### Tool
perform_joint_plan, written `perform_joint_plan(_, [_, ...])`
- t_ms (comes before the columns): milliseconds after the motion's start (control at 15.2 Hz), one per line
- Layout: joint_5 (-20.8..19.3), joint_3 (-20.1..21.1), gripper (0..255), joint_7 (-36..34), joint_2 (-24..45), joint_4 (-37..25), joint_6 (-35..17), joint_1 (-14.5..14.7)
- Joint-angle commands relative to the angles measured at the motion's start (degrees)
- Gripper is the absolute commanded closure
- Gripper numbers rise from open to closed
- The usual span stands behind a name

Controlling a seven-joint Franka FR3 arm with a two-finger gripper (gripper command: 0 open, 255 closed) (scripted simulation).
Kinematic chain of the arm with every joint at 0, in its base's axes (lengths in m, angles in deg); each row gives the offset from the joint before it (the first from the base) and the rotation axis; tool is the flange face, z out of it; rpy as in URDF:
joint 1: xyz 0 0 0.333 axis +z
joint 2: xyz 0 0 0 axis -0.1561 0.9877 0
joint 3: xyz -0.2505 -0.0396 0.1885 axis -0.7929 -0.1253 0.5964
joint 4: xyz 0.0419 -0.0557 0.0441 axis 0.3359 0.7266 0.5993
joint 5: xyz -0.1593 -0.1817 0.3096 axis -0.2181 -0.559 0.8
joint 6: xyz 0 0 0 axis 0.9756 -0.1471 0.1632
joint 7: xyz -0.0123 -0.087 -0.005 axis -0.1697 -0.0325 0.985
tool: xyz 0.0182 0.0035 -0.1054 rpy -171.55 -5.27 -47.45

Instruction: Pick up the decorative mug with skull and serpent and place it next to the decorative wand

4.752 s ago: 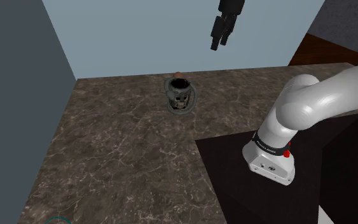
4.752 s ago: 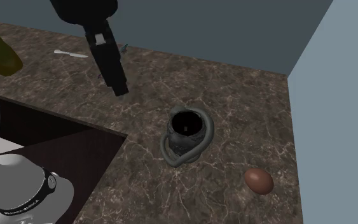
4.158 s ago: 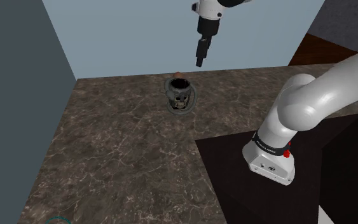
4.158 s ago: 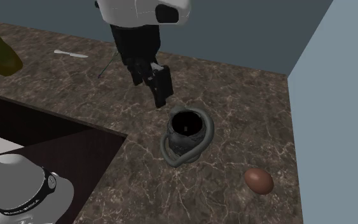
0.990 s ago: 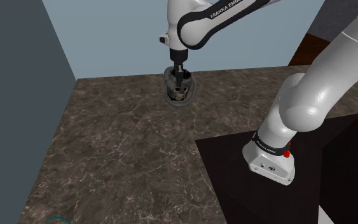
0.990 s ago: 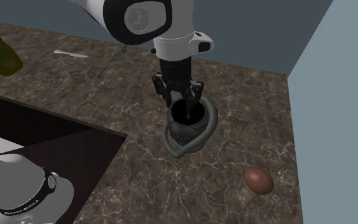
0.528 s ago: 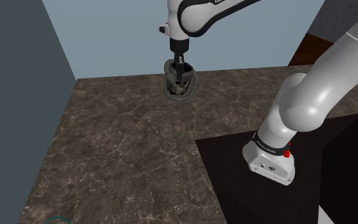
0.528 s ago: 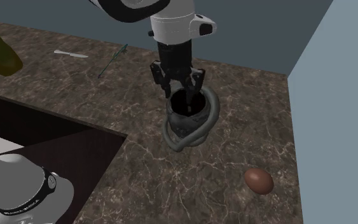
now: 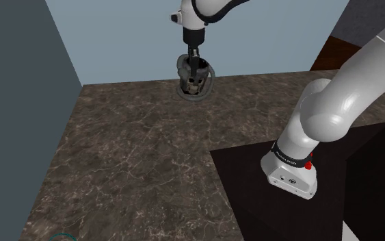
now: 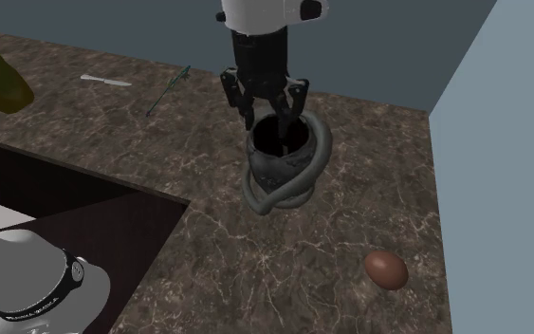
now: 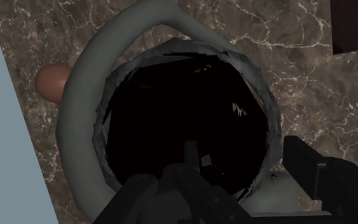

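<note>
Shoulder view: the claw (image 9: 195, 70) is pointing straight down into the mug (image 9: 195, 83). The mug is hanging well beyond the stand (image 9: 286, 198), up by the back wall. It's looking slightly clear of the counter (image 9: 129, 157), but I can't confirm that.

Second exterior view: the claw (image 10: 267, 121) is pinching the mug (image 10: 279, 163) by its rim wall, jaws partly open, one finger inside the mouth and one outside. The wand (image 10: 168, 90) is lying past the stand's (image 10: 94, 204) far corner, well apart from the mug.

Wrist view: the claw (image 11: 254, 172) is straddling the rim of the mug (image 11: 184, 121), with the wall between the fingers (image 11: 193, 181).

Handling: I'm guessing it's rigid, fairly heavy and chippable. The snake coil is bulging out on one side, so the load is probably sitting off-centre. A rim pinch is workable but risks the mug swinging or tilting. I'm advising slow travel and a gentle set-down.
</note>
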Motion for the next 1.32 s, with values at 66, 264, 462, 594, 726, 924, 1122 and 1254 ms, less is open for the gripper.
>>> perform_joint_plan(66, [0.09, -0.05, 255, 0.38, -0.58, -1.99, 2.41, -0.02])
perform_joint_plan(264, [0.20, -0.01, 255, 0.61, -0.99, -3.93, 4.75, 0.00])
perform_joint_plan(462, [0.30, 0.03, 255, 0.83, -1.29, -5.97, 7.08, 0.03])
perform_joint_plan(594, [0.36, 0.05, 255, 0.98, -1.42, -7.38, 8.62, 0.04])
perform_joint_plan(726, [0.41, 0.08, 255, 1.12, -1.50, -8.85, 10.16, 0.05])
perform_joint_plan(924, [0.47, 0.11, 255, 1.30, -1.54, -10.72, 12.06, 0.06])
perform_joint_plan(1122, [1.28, 2.82, 255, -2.66, 0.53, -12.81, 12.49, 1.64])
perform_joint_plan(1254, [1.70, 4.58, 255, -5.29, 2.18, -14.53, 12.82, 2.65])
